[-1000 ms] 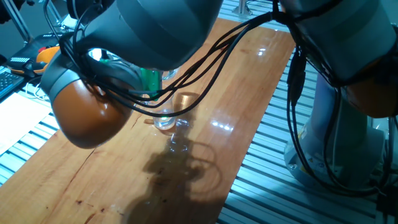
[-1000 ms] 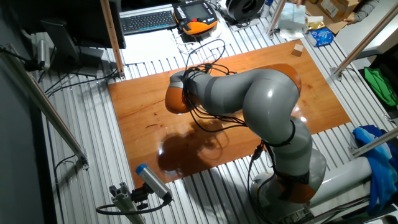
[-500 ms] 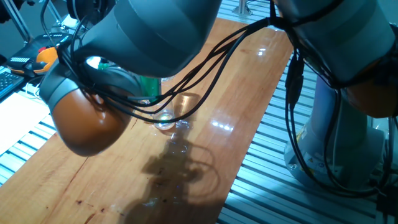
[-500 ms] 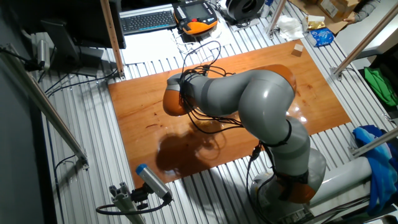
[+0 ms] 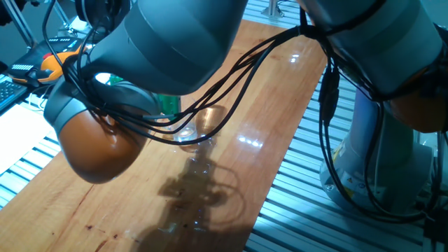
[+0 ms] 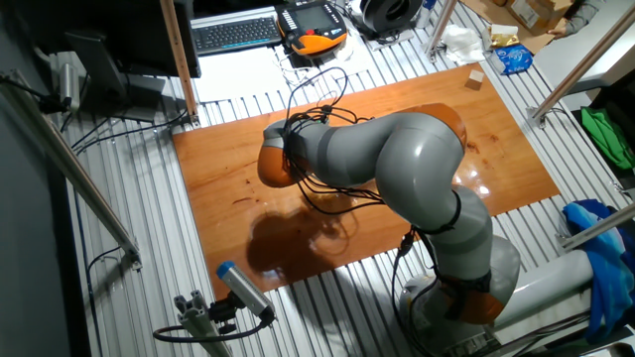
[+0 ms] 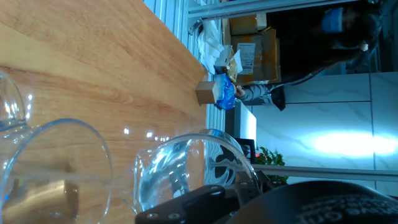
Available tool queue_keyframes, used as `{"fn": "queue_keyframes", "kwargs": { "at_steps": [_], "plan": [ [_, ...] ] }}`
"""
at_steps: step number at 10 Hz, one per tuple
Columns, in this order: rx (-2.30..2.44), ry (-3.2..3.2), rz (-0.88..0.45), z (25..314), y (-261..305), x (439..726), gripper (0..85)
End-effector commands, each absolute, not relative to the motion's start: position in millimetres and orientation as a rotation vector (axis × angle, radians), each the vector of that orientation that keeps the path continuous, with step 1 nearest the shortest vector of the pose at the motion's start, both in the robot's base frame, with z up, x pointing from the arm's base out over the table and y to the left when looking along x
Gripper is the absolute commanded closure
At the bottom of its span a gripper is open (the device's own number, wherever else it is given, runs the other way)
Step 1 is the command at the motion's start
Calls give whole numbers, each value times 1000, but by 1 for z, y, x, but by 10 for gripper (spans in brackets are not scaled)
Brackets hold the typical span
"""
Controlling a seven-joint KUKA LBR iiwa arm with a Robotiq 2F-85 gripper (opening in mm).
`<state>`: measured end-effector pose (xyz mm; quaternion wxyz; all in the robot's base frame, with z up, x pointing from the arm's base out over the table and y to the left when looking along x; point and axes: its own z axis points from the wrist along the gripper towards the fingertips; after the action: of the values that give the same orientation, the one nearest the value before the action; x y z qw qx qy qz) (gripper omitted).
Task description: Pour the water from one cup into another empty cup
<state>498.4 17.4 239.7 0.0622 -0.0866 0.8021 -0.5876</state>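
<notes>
The hand view is rolled sideways, so the small glass tumbler [image 7: 186,171] lies tipped with its mouth toward the handled glass mug [image 7: 56,168] just left of it, evidently for pouring the water. The gripper [image 7: 214,200] appears clamped on the tumbler. The arm's cables partly hide a glass on the wooden table [image 6: 213,169]. No writing is legible.
</notes>
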Motion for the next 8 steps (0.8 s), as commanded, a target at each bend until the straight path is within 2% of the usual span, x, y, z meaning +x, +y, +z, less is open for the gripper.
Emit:
{"fn": "queue_keyframes", "kwargs": {
  "at_steps": [1,8],
  "plan": [
    [-260,2426,-1778,240,18,498,850],
    [-268,2431,-1798,241,20,497,850]
  ]
}}
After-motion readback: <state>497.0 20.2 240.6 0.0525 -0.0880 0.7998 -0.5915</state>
